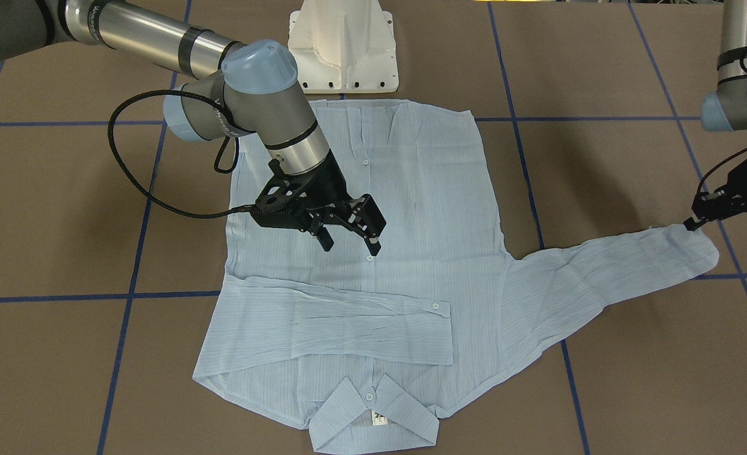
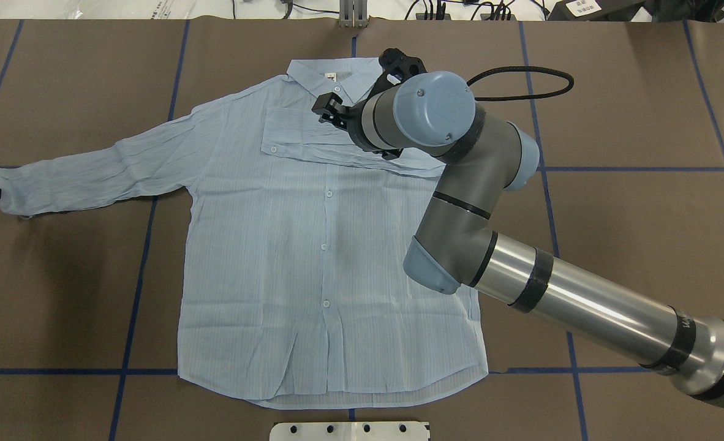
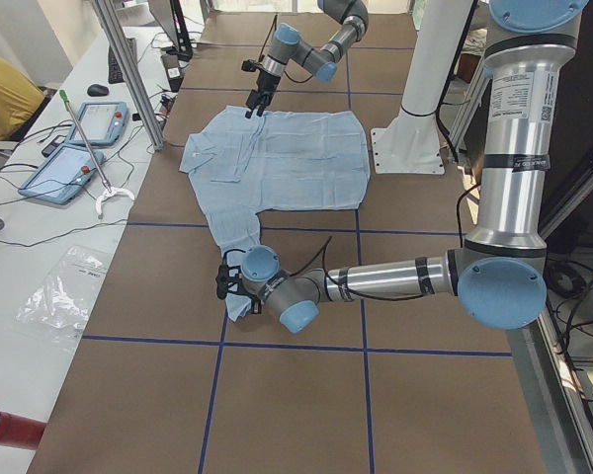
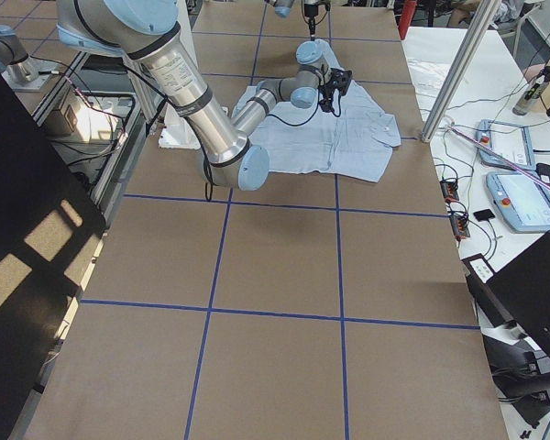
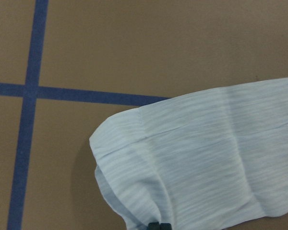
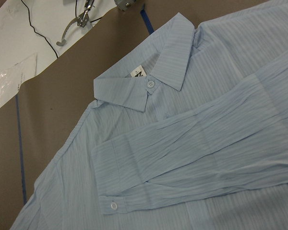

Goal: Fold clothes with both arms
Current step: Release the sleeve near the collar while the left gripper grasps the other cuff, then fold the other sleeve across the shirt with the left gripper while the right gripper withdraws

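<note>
Pale-blue shirt (image 2: 325,245) lies flat mid-table. Your left gripper (image 1: 692,222) pinches the outstretched cuff (image 5: 134,158); right gripper (image 1: 350,243) hangs open, empty, over the chest. Lift low and draw that sleeve straight across.

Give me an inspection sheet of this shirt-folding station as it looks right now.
Surface: brown table, blue tape lines.
Job's things: shirt flat, buttons up; one sleeve folded across chest, other sleeve stretched out.
Clutter: plastic bag and loose cables beside the table.
Pincers: right pincer open above shirt; left pincer at outstretched cuff, grip unclear.
Cables: black cable loops off right arm.
Surroundings: white pedestal; tablets on side bench.
</note>
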Tool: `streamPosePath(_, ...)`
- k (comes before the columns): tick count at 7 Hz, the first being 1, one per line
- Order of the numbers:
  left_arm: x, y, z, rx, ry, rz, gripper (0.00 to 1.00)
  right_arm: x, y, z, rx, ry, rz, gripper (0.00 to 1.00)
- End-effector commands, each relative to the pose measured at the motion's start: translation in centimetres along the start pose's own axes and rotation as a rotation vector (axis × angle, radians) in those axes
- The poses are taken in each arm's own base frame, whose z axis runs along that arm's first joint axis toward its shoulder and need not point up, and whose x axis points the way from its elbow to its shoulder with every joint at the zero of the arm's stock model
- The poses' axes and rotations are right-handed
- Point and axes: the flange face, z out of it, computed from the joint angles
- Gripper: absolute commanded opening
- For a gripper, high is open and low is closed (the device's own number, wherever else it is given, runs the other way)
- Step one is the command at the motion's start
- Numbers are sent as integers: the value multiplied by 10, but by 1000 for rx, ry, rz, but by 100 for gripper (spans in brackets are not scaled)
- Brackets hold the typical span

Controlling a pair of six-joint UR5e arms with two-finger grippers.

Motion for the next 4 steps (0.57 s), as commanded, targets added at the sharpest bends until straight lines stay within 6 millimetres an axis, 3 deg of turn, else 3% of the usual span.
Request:
streamPosePath(1,118,-75,-15,36,46,-112,0,27,-20,-8,16,-5,-2,96)
streamPosePath(2,194,-99,-8,32,69,-166,0,56,-37,-17,18,-6,5,98)
streamPosePath(3,274,-96,22,21,77,-208,0,92,-72,-37,13,7,11,99)
streamPosePath(4,360,-81,50,-7,100,-266,0,117,-107,-52,-46,12,-35,99)
